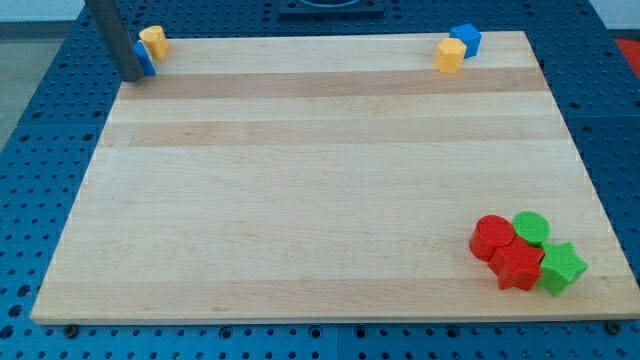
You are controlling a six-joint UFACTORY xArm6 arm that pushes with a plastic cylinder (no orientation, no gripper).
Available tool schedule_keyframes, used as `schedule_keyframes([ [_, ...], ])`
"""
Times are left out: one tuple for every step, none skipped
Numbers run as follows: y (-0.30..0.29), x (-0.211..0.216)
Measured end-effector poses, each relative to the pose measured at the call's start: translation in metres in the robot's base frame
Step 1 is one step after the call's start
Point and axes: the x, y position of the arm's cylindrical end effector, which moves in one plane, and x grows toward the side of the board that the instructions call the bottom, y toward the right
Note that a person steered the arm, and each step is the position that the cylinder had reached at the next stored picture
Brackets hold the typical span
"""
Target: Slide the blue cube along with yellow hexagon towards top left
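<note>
One block, the blue triangle, touches my tip (132, 76); no claw shows.

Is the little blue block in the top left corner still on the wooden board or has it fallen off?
On, barely: the blue block sits at the board's corner edge, my tip against it.

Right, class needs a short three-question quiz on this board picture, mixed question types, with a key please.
1. True or false: my tip is among the red and green blocks.
2. Which blocks sit at the view's top right? A) red and green B) a yellow block and a blue block C) none
3. Fill in: the red star touches the green ____.

Key: 1 false, it is at the view's top left, against the blue triangle beside the yellow heart; 2 B; 3 star.
</note>
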Motion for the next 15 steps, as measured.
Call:
schedule_keyframes([
  [0.0,-0.006],
  [0.0,-0.007],
  [0.011,0.006],
  [0.063,0.009],
  [0.112,0.009],
  [0.172,0.009],
  [0.235,0.016],
  [0.292,0.025],
  [0.353,0.032],
  [0.405,0.034],
  [0.461,0.034],
  [0.509,0.027],
  [0.544,0.001],
  [0.572,-0.026],
  [0.571,-0.066],
])
